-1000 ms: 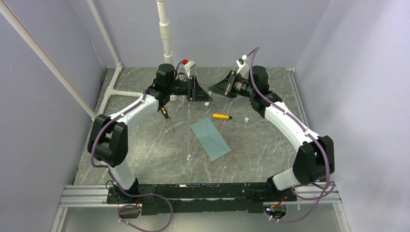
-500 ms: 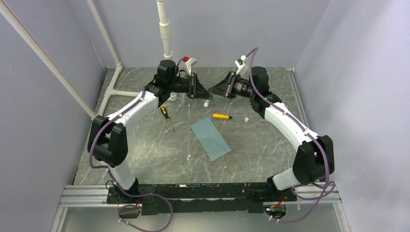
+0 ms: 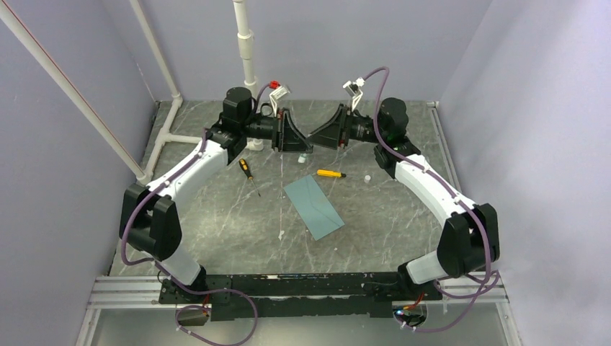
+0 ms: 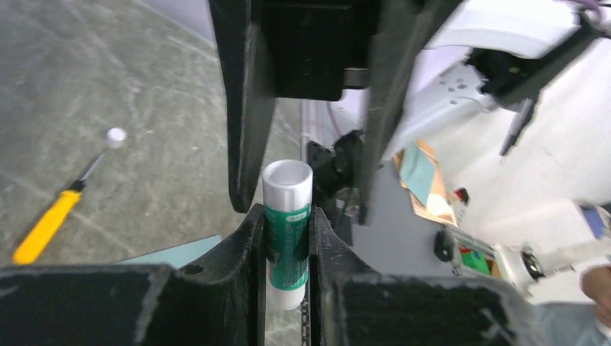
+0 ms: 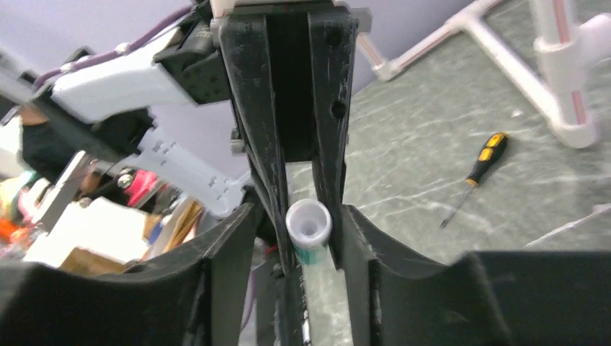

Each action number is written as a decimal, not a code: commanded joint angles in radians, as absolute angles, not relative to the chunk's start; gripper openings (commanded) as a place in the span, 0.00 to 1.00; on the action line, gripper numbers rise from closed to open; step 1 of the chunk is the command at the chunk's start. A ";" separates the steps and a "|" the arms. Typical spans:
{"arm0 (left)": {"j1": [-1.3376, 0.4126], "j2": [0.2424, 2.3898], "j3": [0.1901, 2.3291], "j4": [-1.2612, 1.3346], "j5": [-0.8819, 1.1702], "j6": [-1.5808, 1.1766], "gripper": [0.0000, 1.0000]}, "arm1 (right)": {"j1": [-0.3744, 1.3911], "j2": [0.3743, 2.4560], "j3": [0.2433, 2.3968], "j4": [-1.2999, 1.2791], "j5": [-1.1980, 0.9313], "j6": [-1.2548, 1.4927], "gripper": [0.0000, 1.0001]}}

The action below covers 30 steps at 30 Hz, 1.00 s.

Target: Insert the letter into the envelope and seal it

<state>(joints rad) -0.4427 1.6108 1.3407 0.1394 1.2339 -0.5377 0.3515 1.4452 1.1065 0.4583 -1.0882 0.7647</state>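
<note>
The teal envelope (image 3: 313,207) lies flat in the middle of the table, its corner showing low in the left wrist view (image 4: 173,252). The letter is out of view. Above the table's far part the two grippers meet tip to tip. My left gripper (image 3: 302,143) (image 4: 287,216) is shut on a green and white glue stick (image 4: 287,231). My right gripper (image 3: 317,137) (image 5: 299,216) is open, its fingers (image 5: 241,238) standing either side of the stick's white end (image 5: 308,222) without touching it.
A yellow-handled tool (image 3: 330,173) and a small white cap (image 3: 367,176) lie just beyond the envelope. A black and yellow screwdriver (image 3: 248,173) lies to its left. White pipes (image 3: 247,58) stand at the back and left, near the walls.
My right gripper has opened and closed in on the left one. The left gripper has shut on the glue stick, and the left arm has shifted a little to the left.
</note>
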 commanded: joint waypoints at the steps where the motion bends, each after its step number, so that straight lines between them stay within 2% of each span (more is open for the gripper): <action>1: -0.448 1.594 1.356 0.015 0.996 -0.420 0.02 | 0.397 1.392 1.249 0.089 -0.679 0.674 0.58; 3: -0.448 1.590 1.365 -0.061 0.854 -0.387 0.02 | 0.402 1.403 1.279 -0.015 -0.506 0.764 0.63; 6: -0.448 1.593 1.381 -0.121 0.715 -0.375 0.02 | 0.438 1.403 1.285 -0.042 -0.398 0.824 0.66; 10: -0.448 1.614 1.404 -0.159 0.685 -0.390 0.02 | 0.486 1.455 1.381 -0.206 -0.287 0.768 0.67; 13: -0.448 1.614 1.399 -0.159 0.690 -0.403 0.03 | 0.499 1.464 1.379 -0.217 -0.249 0.769 0.65; 15: -0.448 1.608 1.386 -0.139 0.696 -0.413 0.02 | 0.510 1.477 1.396 -0.233 -0.230 0.759 0.63; 18: -0.448 1.603 1.377 -0.124 0.709 -0.424 0.02 | 0.513 1.516 1.429 -0.251 -0.263 0.763 0.46; 21: -0.448 1.593 1.367 -0.109 0.720 -0.429 0.02 | 0.521 1.547 1.479 -0.293 -0.271 0.755 0.37; 30: -0.448 1.565 1.335 -0.047 0.768 -0.449 0.02 | 0.544 1.589 1.525 -0.338 -0.300 0.727 0.40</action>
<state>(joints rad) -0.4442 1.6146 1.3449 -0.1120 0.7238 -0.4347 0.5308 1.5845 1.4738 -0.3275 -0.2859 0.7498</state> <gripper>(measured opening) 0.215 0.401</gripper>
